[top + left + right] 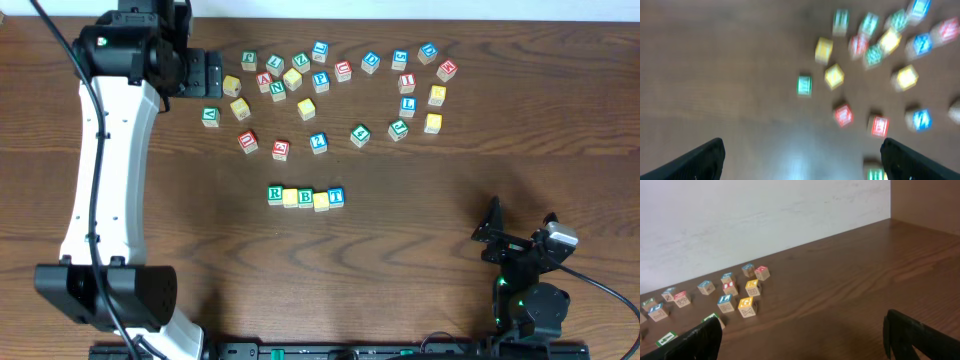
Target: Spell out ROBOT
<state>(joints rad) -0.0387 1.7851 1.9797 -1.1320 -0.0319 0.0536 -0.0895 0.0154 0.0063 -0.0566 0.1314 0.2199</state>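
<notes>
A row of five letter blocks lies mid-table, from a green R block on the left to a blue T block on the right. Many loose letter blocks are scattered across the far half of the table; they show blurred in the left wrist view and at the left of the right wrist view. My left gripper is open and empty, high over the far left near the loose blocks. My right gripper is open and empty at the near right.
A pale wall stands behind the table's far edge. The left arm's white link spans the left side, with its base at the near left. The right arm's base is at the near right.
</notes>
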